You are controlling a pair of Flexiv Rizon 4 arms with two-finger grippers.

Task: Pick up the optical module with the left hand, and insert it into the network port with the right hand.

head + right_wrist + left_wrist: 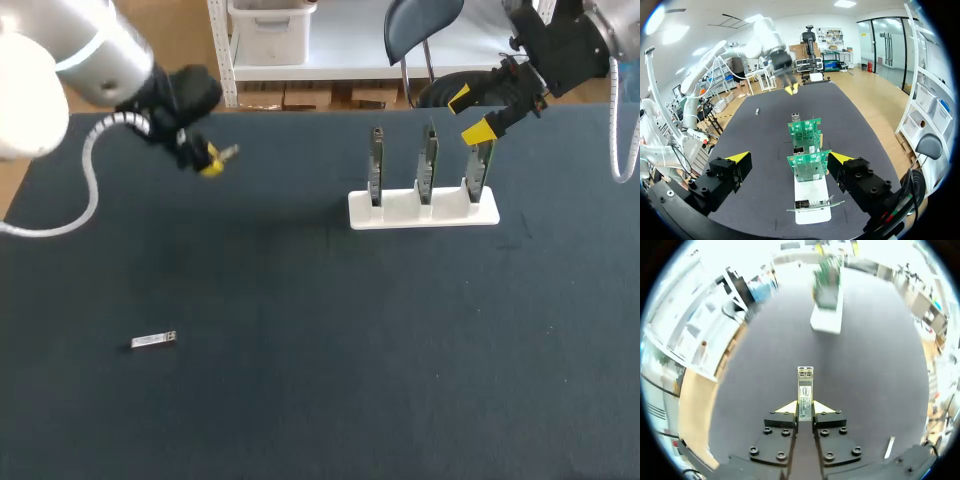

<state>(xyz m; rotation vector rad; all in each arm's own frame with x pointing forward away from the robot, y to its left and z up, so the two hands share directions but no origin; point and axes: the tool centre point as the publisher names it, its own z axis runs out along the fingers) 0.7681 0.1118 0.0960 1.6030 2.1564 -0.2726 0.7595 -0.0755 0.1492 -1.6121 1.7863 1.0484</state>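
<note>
Pinching the optical module (805, 385) by its tail in left gripper (805, 409), far from board rack (423, 212); might twist loose passing to gaping right gripper (468, 114).

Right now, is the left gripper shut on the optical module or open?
Shut: in the left wrist view the left gripper clamps the optical module between its two fingers, one touching each side.

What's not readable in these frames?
- Head view: silver optical module in the left gripper, too small, mostly hidden by its fingers.
- Head view: network ports on the green circuit boards, boards seen edge-on.
- Left wrist view: boards blurred and washed out.
- Right wrist view: face of the nearest board, seen nearly edge-on.
</note>
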